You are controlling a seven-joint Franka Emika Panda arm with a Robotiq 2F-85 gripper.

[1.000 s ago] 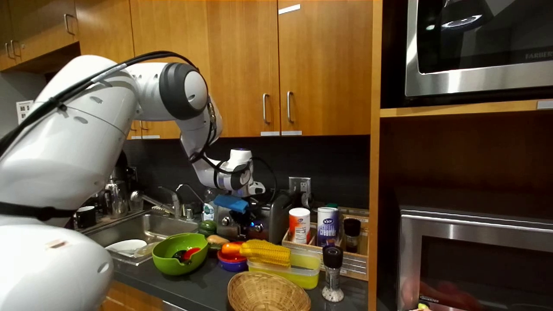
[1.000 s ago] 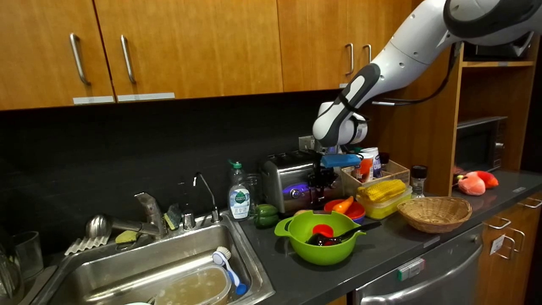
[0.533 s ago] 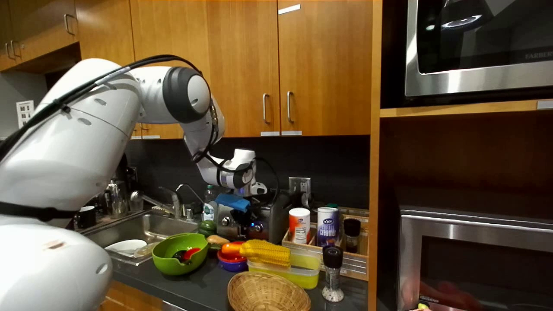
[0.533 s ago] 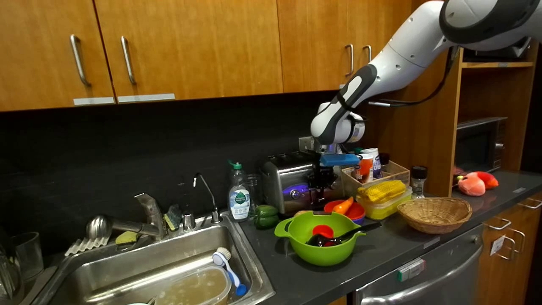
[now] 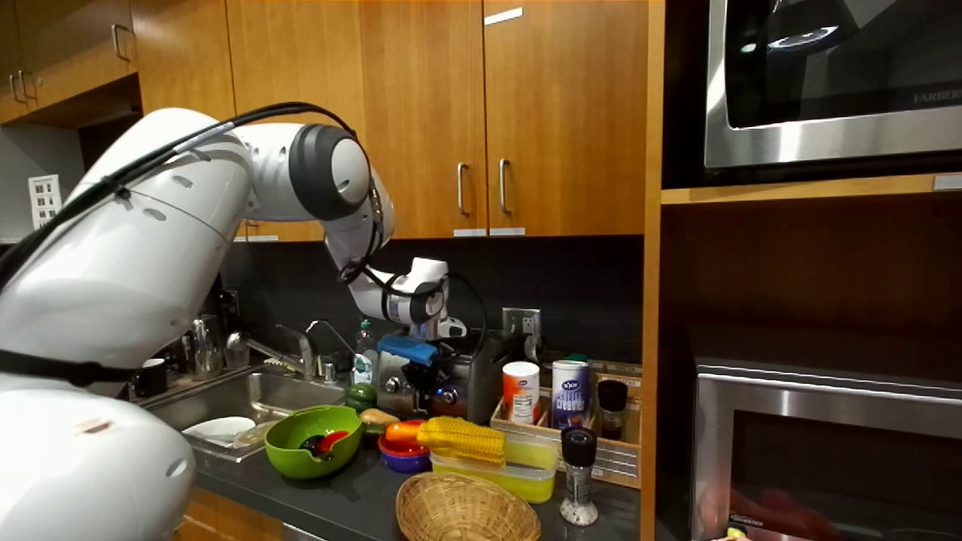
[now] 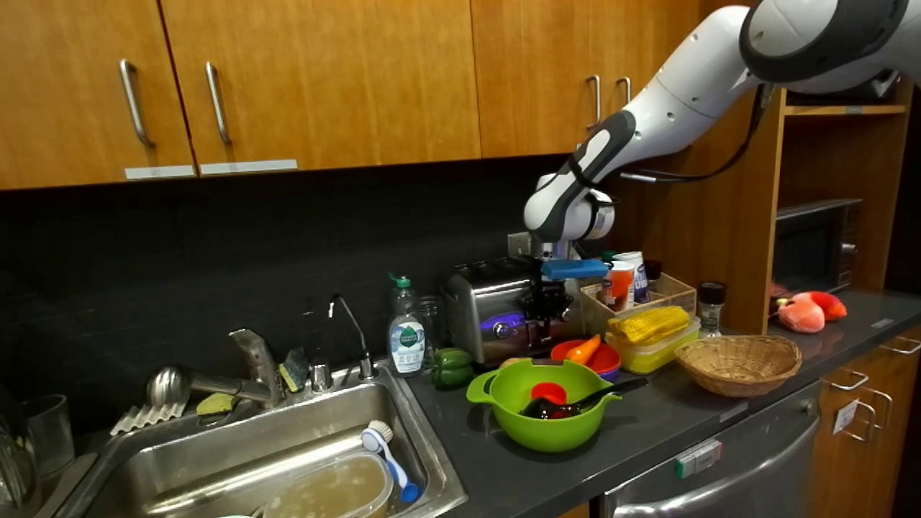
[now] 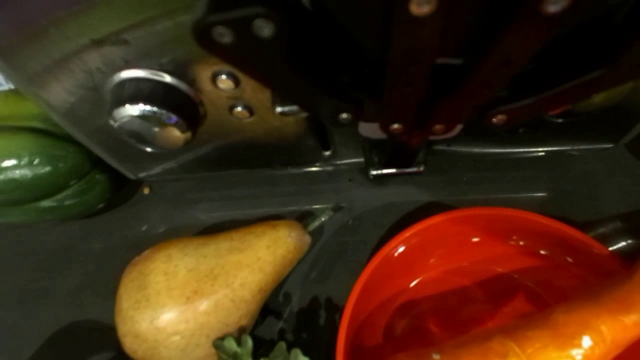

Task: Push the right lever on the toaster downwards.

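One gripper (image 7: 397, 150), yours, is clenched in front of the toaster (image 6: 495, 302). Whether the two touch, you cannot tell.

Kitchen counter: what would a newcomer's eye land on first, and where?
Probably the big white robot arm, filling the left of an exterior view, its gripper in front of the metal toaster. Next, the lime-green bowl, on the counter to the right of the sink in an exterior view. In the wrist view, the pear stands out, with the red bowl to its right.
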